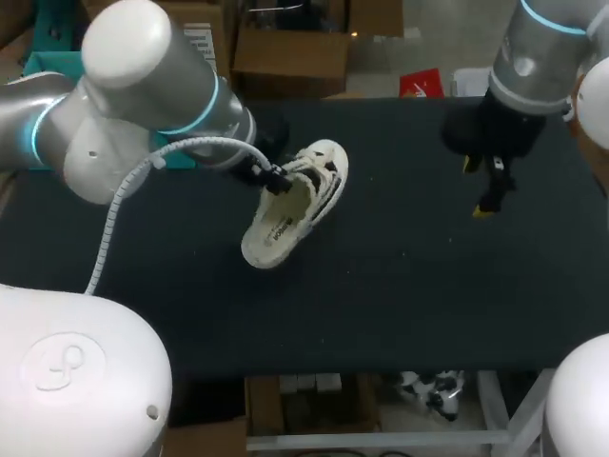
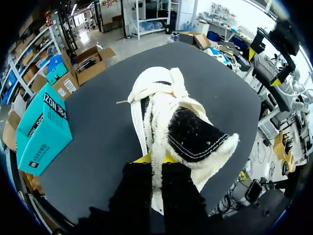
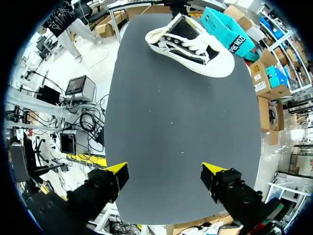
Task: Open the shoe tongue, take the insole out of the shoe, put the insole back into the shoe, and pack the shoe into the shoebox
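- Shoe (image 1: 290,209): white with black, held up over the middle of the dark table (image 1: 400,286), tipped so its opening faces upward.
- Left arm comes in from the left. The left gripper (image 2: 155,159) is closed on the shoe's fleecy rim, one finger on each side.
- Right arm is over the table's right part. The right gripper (image 3: 164,176) points down with its fingers wide apart, holding nothing, well apart from the shoe.
- Teal box (image 2: 41,129): at the table's edge.

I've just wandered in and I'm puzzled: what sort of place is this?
Probably a robotics test lab: a left arm and right arm hang over a dark table, the left's jaws holding a white shoe, with a teal shoebox nearby.
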You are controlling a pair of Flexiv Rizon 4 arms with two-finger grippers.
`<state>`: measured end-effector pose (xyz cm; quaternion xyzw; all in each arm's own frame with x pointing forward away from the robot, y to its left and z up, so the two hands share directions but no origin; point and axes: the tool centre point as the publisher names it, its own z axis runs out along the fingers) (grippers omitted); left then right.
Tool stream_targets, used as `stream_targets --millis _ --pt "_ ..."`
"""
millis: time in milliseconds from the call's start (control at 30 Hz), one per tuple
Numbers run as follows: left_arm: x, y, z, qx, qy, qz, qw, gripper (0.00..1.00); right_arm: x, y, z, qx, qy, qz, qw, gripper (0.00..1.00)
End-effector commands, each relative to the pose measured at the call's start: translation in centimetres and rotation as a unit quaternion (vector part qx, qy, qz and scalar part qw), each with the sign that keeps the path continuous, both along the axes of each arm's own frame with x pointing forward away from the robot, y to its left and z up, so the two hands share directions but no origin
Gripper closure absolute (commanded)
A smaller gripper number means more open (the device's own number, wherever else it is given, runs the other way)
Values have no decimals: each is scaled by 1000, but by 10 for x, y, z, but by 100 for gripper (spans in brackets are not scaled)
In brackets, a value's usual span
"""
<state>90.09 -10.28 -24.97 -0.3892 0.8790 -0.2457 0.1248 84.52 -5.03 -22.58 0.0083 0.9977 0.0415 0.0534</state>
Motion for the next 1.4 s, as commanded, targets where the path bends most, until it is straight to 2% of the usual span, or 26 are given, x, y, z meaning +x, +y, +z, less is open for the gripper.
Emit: stream_targets --millis 33,167,300,500,600,700,967,1133,1233,1400 --pt "-2 43 58 -35 -37 -118 992 100 -4 -2 -1 2 -5 0 1000 0" --pt "27 76 94 -24 -86 -166 982 100 -4 -2 -1 2 -5 0 1000 0" --pt "66 118 125 -4 -114 -199 973 100 -4 -2 -1 2 -5 0 1000 0" --pt "110 183 157 5 -150 -245 958 100 -4 -2 -1 2 -5 0 1000 0" --pt "138 215 175 -4 -165 -248 955 100 -4 -2 -1 2 -5 0 1000 0" --pt "165 243 184 -1 -172 -246 954 100 -4 -2 -1 2 -5 0 1000 0" --pt "226 299 182 4 -172 -234 957 100 -4 -2 -1 2 -5 0 1000 0" --pt "257 325 168 7 -163 -218 962 100 -4 -2 -1 2 -5 0 1000 0" --pt "277 338 153 19 -147 -210 966 100 -4 -2 -1 2 -5 0 1000 0" --pt "295 360 134 32 -126 -201 971 100 -4 -2 -1 2 -5 0 1000 0"
